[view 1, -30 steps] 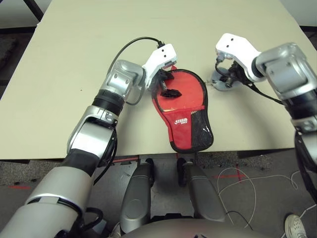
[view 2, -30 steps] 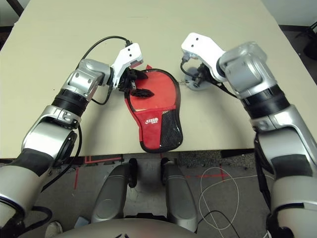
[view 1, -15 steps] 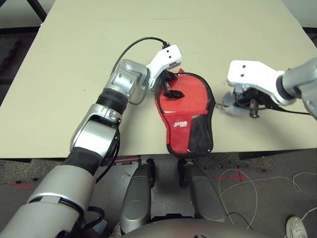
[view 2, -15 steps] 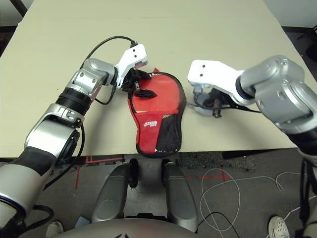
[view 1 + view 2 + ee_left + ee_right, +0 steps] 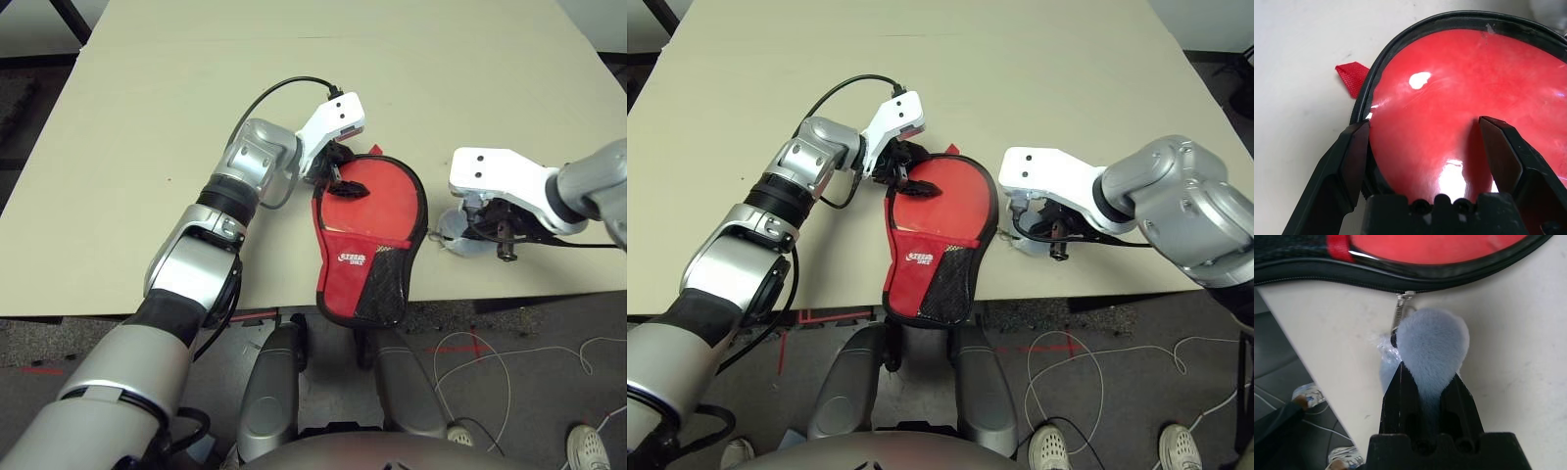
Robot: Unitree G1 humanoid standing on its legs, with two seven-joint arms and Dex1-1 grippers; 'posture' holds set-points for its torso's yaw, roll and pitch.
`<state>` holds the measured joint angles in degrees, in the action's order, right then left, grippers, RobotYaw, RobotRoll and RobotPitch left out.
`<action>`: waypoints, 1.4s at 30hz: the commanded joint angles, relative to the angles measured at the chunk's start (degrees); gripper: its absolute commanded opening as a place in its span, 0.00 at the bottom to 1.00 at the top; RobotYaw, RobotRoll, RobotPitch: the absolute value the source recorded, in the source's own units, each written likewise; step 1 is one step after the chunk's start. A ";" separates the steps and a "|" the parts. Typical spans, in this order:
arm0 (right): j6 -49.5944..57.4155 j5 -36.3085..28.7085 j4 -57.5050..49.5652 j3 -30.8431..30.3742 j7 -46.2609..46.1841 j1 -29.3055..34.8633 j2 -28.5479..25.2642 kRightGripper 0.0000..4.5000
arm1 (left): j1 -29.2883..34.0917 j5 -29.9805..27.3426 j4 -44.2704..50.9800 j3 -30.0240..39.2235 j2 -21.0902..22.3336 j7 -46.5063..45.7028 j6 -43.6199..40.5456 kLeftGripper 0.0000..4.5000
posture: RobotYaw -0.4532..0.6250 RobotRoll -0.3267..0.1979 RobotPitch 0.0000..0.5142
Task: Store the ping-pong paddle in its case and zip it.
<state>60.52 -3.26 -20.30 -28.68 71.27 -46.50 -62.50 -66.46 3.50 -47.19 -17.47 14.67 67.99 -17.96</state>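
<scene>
Red case (image 5: 367,235) overhanging the table (image 5: 147,117) edge at 6 o'clock; left end effector (image 5: 1425,147) spread across its rim, right end effector (image 5: 1425,382) pinching grey fluffy zipper pull (image 5: 1432,345) at 3 o'clock

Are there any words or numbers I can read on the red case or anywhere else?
White logo on the case, just left of its black mesh pocket: it is printed text, but too small and blurred to read for sure.
Nothing else here carries words or numbers: none on the table, and none on the fluffy grey zipper pull.
</scene>
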 commanded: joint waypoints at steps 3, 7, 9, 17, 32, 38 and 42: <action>-2.18 2.06 3.49 -2.23 -0.77 -1.38 2.25 0.04 | 0.72 -0.59 4.38 -1.57 0.87 6.17 0.67 1.00 | 0.39 0.62 0.55; -2.69 2.74 4.88 -2.54 -0.74 -2.23 3.43 0.04 | 3.18 -1.19 10.03 -3.29 2.10 11.34 -1.92 1.00 | 0.39 0.62 0.55; -2.86 2.94 5.37 -2.64 -0.77 -2.56 3.76 0.04 | 4.82 -1.24 13.18 -4.69 3.08 13.86 -3.23 1.00 | 0.39 0.62 0.55; -2.90 3.79 6.49 -2.38 -1.01 -3.55 4.83 0.04 | 9.02 0.70 19.02 -10.23 5.92 16.80 -9.40 1.00 | 0.39 0.62 0.55; 0.67 -0.87 -6.98 -0.23 2.50 0.36 -1.58 0.04 | 6.38 4.46 7.95 -12.00 2.82 8.61 -11.55 1.00 | 0.38 0.62 0.56; 0.17 -5.05 -14.20 2.02 4.14 4.69 -5.76 0.04 | 6.46 4.43 6.90 -12.23 2.66 7.98 -10.71 1.00 | 0.36 0.62 0.56; -1.26 -7.74 -18.73 3.23 5.02 8.85 -8.04 0.04 | 6.32 4.47 6.09 -12.17 2.22 7.57 -10.22 1.00 | 0.36 0.62 0.56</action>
<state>59.44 -7.29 -35.44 -24.78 71.96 -39.79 -68.64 -63.18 3.78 -35.08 -26.16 15.70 77.47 -26.26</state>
